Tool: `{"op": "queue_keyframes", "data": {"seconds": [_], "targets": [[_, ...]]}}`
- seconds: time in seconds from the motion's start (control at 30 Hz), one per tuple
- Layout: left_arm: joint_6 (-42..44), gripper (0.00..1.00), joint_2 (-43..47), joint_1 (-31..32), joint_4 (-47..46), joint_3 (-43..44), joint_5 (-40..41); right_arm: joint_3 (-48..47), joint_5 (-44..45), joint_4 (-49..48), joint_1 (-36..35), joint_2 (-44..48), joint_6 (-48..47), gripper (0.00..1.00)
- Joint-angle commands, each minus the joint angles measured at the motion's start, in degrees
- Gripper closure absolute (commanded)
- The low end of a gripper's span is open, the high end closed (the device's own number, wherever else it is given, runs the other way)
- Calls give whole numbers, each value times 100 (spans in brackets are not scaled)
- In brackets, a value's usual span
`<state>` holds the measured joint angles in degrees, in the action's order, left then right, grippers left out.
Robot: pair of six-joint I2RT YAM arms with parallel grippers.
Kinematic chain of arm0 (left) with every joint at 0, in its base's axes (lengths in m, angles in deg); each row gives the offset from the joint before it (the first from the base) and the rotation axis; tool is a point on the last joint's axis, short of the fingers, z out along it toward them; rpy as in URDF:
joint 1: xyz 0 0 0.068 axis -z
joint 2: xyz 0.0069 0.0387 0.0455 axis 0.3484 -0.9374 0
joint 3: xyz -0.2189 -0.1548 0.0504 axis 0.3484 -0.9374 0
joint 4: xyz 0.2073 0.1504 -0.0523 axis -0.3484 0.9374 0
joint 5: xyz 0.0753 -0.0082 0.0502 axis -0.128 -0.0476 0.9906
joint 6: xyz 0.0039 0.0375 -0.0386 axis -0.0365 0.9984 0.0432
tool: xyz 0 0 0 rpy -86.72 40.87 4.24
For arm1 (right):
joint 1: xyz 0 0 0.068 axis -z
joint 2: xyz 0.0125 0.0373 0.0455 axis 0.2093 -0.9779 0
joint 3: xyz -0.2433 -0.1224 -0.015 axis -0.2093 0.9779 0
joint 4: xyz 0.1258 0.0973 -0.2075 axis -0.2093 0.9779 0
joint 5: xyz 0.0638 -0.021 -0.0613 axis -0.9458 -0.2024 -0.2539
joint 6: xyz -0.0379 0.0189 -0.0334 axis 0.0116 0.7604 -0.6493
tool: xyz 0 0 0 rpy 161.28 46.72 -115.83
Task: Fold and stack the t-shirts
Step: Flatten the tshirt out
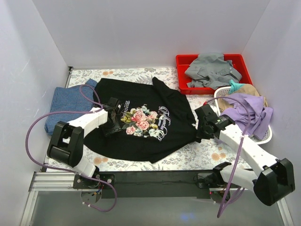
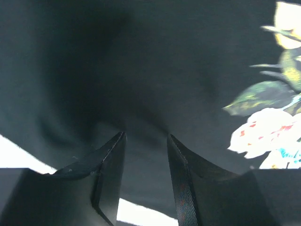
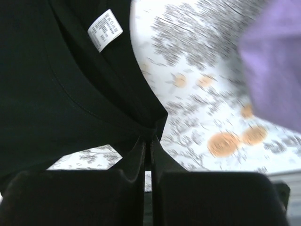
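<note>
Leftmost, the mottled blue t-shirt (image 1: 63,106) lies folded against the counter's (image 1: 207,155) left edge, so the step in hand looks to be folding the black t-shirt (image 1: 141,127), which is spread flat across the middle of the counter, rose print up.

The left tool (image 1: 114,123) is down on the left part of that shirt, just beside the print. In its wrist view the fingers (image 2: 110,155) stand partly spread with a ridge of black cloth between them, not visibly nipped. It should close fully on that ridge before any lift, and I would judge it wise to take both layers so that front and back travel together.

The right tool (image 3: 149,141) is pressed together on the shirt's right border, pinching a corner of black cloth close to the care label (image 3: 106,29).

Both arms should rise level and carry the cloth at one pace, keeping it taut between the two grips so the fold lands straight. The purple garment (image 1: 244,110) hanging from the white basket (image 1: 265,136) at the right edge sits close to the right arm and could snag.
</note>
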<state>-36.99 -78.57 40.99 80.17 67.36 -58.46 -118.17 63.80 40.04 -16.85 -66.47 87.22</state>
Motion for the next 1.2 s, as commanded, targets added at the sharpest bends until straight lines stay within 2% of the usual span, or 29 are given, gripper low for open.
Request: {"op": "queue_keyframes", "data": {"seconds": [0.0, 0.3, 0.33, 0.43, 0.57, 0.73, 0.77, 0.8, 0.9, 1.0, 1.17], "targets": [[-328, 61, 581, 119, 728, -61, -516, -192, 890, 1476, 19, 292, 785, 99], [-1031, 64, 2022, 366, 1747, -693, -1167, -237, 881, 2752, 19, 978, 1198, 99], [-1031, 64, 2076, 366, 1757, -746, -1246, -271, 951, 2761, 19, 1004, 1190, 96], [-935, 64, 2164, 410, 1503, -791, -1299, -787, 1154, 2543, 19, 952, 1068, 75], [-619, 61, 1989, 419, 827, -282, -1501, -1325, 874, 1524, 19, 751, 200, 62], [-101, 52, 1235, 427, -411, 701, -1615, -1397, 539, 452, 19, 373, -286, 58], [5, 50, 1067, 419, -622, 808, -1659, -1292, 513, 267, 19, 320, -330, 57], [110, 43, 918, 419, -1216, 870, -1721, -1221, 295, 56, 19, 250, -557, 56], [313, 37, 110, 392, -1888, 1072, -1686, -1046, -118, -639, 19, -84, -769, 56], [436, 37, -840, 392, -1960, 1476, -1695, -1019, -112, -1026, 19, -488, -928, 56], [428, 38, -1299, 383, -1777, 1522, -1117, -1124, -234, -1255, 19, -1155, -1130, 56]]}}
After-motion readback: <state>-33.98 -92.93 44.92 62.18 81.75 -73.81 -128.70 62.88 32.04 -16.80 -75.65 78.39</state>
